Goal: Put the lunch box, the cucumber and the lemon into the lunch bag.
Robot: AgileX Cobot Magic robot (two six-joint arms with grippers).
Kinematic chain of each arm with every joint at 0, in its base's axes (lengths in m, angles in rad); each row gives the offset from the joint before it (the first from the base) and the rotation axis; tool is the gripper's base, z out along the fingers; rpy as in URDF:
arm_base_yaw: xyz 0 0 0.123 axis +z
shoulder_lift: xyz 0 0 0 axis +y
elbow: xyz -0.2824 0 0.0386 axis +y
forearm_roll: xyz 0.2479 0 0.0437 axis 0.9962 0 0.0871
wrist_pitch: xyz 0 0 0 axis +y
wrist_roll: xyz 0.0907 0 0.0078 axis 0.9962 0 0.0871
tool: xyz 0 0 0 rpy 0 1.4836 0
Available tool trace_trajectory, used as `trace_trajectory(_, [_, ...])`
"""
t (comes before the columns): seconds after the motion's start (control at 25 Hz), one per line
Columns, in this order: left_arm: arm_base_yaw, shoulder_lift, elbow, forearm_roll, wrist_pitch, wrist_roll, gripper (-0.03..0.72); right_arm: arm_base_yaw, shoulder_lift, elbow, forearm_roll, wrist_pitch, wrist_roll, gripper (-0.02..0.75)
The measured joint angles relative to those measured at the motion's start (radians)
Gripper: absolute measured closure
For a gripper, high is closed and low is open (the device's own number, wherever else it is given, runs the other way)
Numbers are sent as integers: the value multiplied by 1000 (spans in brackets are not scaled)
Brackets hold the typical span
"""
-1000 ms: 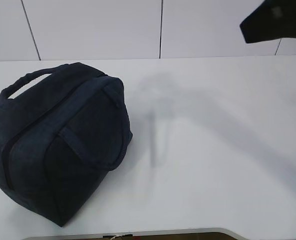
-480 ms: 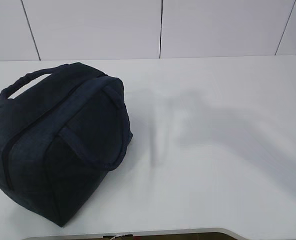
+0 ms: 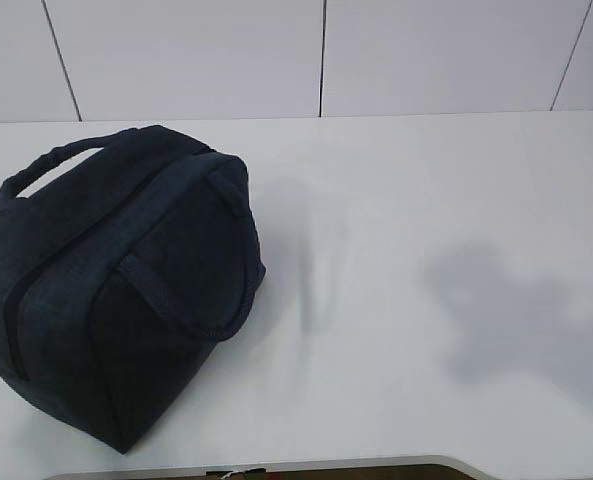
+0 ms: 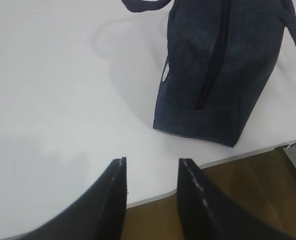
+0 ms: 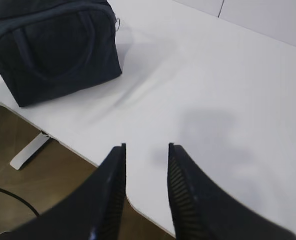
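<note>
- Sitting on the left part of the white table [image 3: 426, 200]: large boxy dark navy fabric lunch bag [image 3: 116, 280], zipped shut, one strap handle [image 3: 51, 165] arched over the top at the far side, the other lying down against the near face.
- Running along the bag's top seam and down its end panel in the left wrist view: dark zipper line [image 4: 215, 55], closed along all of its visible length; small pale mark at the bag's left edge.
- Seen from the right wrist view: same bag [image 5: 55, 47] standing near the table's front edge, one handle folded flat on its side, brown floor and a metal table leg [image 5: 30, 150] below the edge.
- Left gripper [image 4: 151, 170]: black fingers parted with a clear gap between them, grasping nothing, hanging above the table's near edge, well apart from the bag.
- Right gripper [image 5: 145, 155]: ribbed black fingers likewise parted and bare, poised over the table edge, well apart from the bag.
- Neither gripper visible in the exterior view; only a soft grey shadow [image 3: 506, 310] on the right side of the tabletop.
- Lunch box, cucumber and lemon: not visible in any view; contents of the closed bag cannot be told.
</note>
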Motion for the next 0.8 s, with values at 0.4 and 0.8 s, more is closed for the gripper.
trace_trajectory(0.4, [0, 0, 0, 0, 0, 0, 446, 0, -227, 114, -31, 115, -2, 494])
trace_trajectory(0.8, [0, 0, 0, 0, 0, 0, 446, 0, -390, 271, -31, 115, -46, 494])
